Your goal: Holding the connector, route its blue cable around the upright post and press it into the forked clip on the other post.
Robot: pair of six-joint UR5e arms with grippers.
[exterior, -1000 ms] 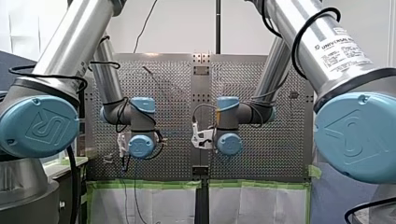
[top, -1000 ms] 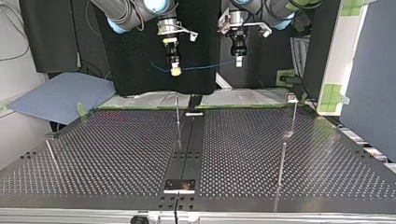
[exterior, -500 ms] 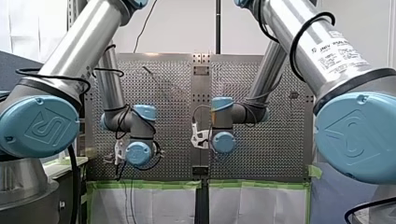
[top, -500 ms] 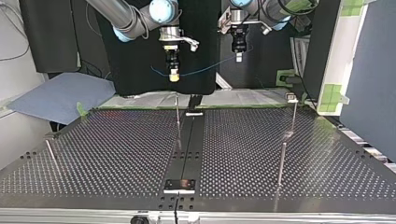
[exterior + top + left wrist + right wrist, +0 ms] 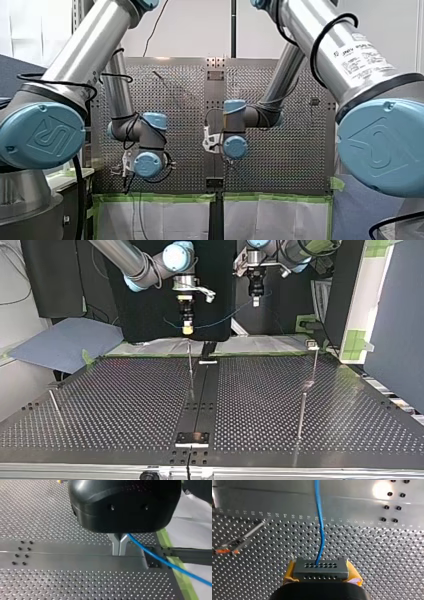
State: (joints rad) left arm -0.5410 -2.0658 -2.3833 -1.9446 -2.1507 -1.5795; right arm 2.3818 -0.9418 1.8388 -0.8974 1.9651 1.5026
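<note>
Above the surface (image 5: 125, 400), my right pincer (image 5: 321, 573) clamps the connector (image 5: 320, 567); its blue cable (image 5: 319, 525) runs ahead at twelve o'clock. My left pincer (image 5: 119, 548) pinches it.

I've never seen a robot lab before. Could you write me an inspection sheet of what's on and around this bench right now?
Surface: perforated table with a dark strip down its middle.
Job's things: connector held off the table; upright post and side posts stand free, nothing routed round them.
Clutter: thin rod with orange pieces lying on the table.
Grippers: right gripper, with yellow pads, shut on the connector; left gripper shut on the blue cable.
Cables: blue cable sags between the two grippers, above the posts.
Surroundings: blue sheet beside the table; green tape along its edge.
</note>
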